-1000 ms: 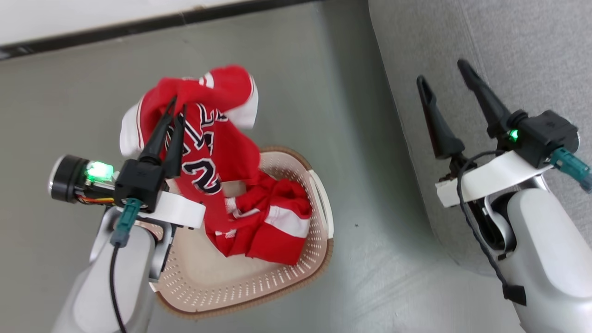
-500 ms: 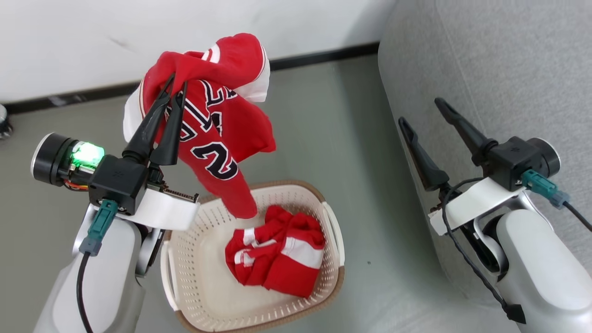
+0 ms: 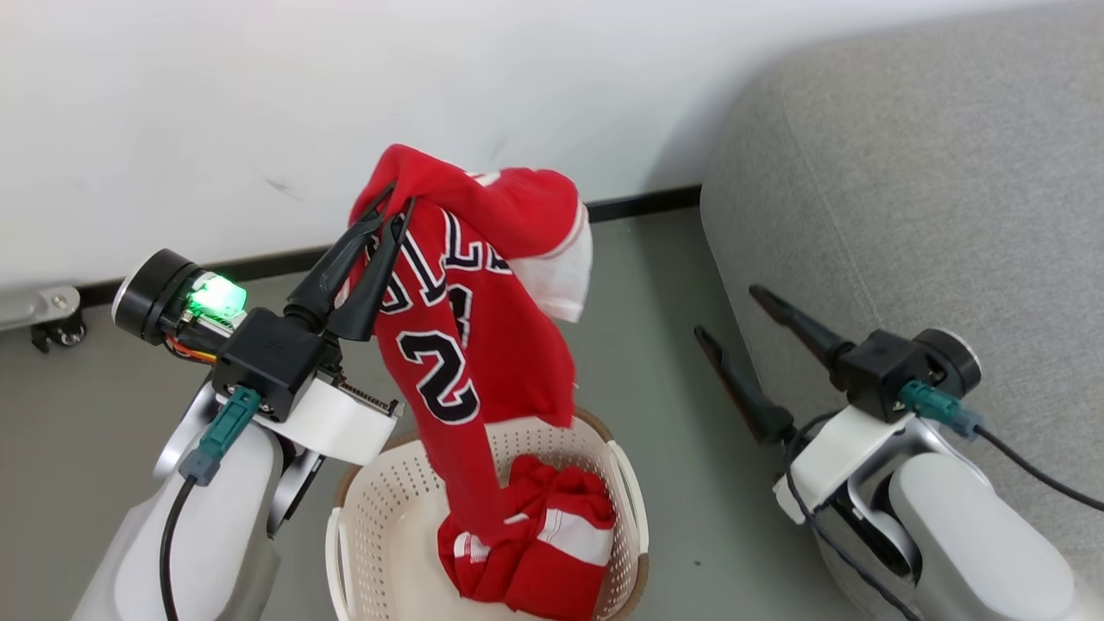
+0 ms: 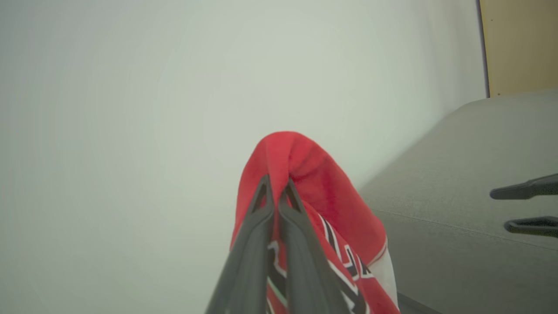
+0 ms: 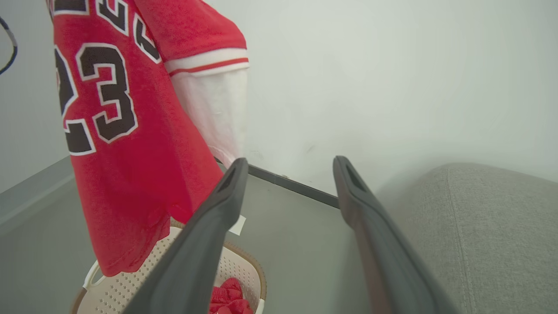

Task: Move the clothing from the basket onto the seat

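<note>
A red jersey (image 3: 483, 345) with black-and-white numbers hangs in the air above the basket (image 3: 379, 526), pinched at its top by my left gripper (image 3: 392, 207), which is shut on it. In the left wrist view that gripper (image 4: 275, 187) bites a red fold of the jersey (image 4: 305, 174). The right wrist view has the jersey (image 5: 130, 144) dangling over the basket (image 5: 117, 292). A second red garment (image 3: 543, 552) with white bands lies crumpled in the basket. My right gripper (image 3: 729, 310) stands open and holds nothing beside the grey seat (image 3: 931, 198).
A white wall (image 3: 259, 103) with a black baseboard (image 3: 642, 203) runs behind the basket. Grey floor (image 3: 655, 345) lies between basket and seat. A small caster fitting (image 3: 52, 323) sits at the wall on the left.
The jersey has been lifted higher out of the basket by my left gripper and carried a little toward the seat. The head camera tilted up, bringing more wall into view.
</note>
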Motion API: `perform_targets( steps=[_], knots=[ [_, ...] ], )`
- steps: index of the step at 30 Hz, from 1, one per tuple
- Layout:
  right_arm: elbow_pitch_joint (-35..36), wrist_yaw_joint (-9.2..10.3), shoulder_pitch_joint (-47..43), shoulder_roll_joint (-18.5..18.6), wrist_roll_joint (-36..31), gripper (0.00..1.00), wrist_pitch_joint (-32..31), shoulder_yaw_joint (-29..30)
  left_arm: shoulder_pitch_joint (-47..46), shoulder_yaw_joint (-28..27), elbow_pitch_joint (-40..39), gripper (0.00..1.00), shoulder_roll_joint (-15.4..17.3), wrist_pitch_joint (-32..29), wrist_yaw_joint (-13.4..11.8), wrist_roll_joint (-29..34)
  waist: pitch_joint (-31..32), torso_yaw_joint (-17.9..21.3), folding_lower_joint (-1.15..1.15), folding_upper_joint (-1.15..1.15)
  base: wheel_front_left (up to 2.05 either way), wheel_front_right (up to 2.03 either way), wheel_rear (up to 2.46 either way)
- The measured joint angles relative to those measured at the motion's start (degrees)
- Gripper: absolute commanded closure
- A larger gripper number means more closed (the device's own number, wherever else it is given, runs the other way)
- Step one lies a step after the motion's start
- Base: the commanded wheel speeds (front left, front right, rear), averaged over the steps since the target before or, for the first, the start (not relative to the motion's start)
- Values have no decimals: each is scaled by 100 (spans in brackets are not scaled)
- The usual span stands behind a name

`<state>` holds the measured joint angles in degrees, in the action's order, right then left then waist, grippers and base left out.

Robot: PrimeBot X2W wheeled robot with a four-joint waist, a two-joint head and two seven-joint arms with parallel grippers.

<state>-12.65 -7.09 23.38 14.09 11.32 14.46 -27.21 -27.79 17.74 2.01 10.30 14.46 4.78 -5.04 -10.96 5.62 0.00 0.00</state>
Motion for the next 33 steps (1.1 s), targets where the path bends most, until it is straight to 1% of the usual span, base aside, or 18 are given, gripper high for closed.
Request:
perform_targets(
  steps=[5,9,10,11,16,18,20,26,33],
  knots=[
    [-109,0,2,267,234,0,0,-553,-32,174,-114,100,64,0,94,0,295,-17,0,0,0,0,0],
    [-107,0,15,393,504,0,-19,-983,-171,293,-271,100,57,0,145,-63,511,-41,0,0,0,0,0],
    [-107,0,15,393,504,0,-19,-983,-171,293,-271,100,57,0,145,-63,511,-41,0,0,0,0,0],
    [-94,0,44,468,645,0,-45,-1195,-231,342,-349,100,54,1,148,-74,609,-55,0,0,0,0,0],
    [-76,-4,307,695,781,0,-190,-1690,-264,467,-419,100,41,26,151,-233,827,-93,0,0,0,0,0],
    [-64,-4,383,710,827,0,-214,-1791,-264,488,-414,100,38,26,152,-257,867,-100,0,0,0,0,0],
    [-23,-4,533,732,921,0,-267,-2052,-264,528,-400,100,40,26,198,-288,939,-114,0,0,0,0,0],
    [67,-5,784,719,1243,0,-347,-2826,-264,720,-338,100,29,-34,201,-354,1121,-170,0,0,0,0,0],
    [20,-5,1157,722,1360,0,-394,-3296,-264,929,-381,100,-9,-129,224,-413,1263,-277,0,0,0,0,0]
  ],
)
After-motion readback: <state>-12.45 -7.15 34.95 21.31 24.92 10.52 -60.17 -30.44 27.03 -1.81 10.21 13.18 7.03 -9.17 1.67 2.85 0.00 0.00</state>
